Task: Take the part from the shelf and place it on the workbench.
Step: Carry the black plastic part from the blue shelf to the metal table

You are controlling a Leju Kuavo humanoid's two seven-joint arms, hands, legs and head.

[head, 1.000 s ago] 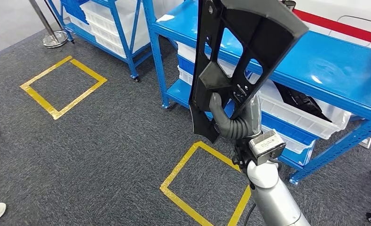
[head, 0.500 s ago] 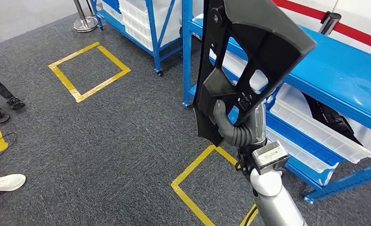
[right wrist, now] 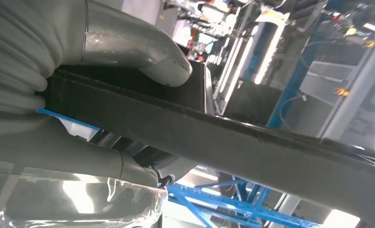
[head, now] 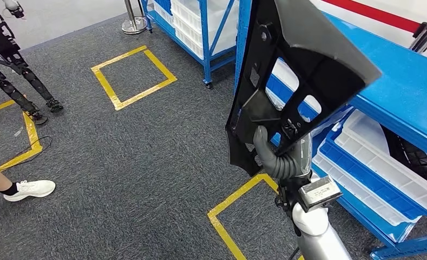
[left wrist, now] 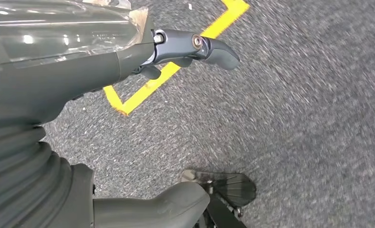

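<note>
head view: the black part (head: pixel 303 59), a long flat plastic panel w/ cutouts, stands upright in front of the camera, gripped low on its frame by the right hand (head: pixel 278 154), thumb wrapped over one rib and the other fingers behind it. right wrist view backs that up: grey thumb on top of the part's dark edge (right wrist: pixel 252 142), fingers under, so it's clamped on both sides. left hand (left wrist: pixel 128 61) hangs over the carpet, fingers apart, holding nothing.

what changed vs the two earlier shots: the whole scene has slid across the pic. blue shelf (head: pixel 395 81) has run off toward the right edge, the taped yellow square (head: pixel 132 76) has come further in, and another robot's legs (head: pixel 16 70) plus a person's foot in a white shoe (head: pixel 30 188) now show more fully on the left. that's the camera turning w/ the body, not things moving. the part sits the same way in the hand as before, no slip that i can see. so my read: pick-up is done, robot is turning away from the shelf, carry phase. no workbench in sight yet, so placing is still ahead.

floor is dark grey carpet w/ yellow tape outlines, one (head: pixel 243 216) right by the robot's arm. white bins (head: pixel 384 179) sit on the shelf's lower level. a stanchion base (head: pixel 134 23) stands farther back.
</note>
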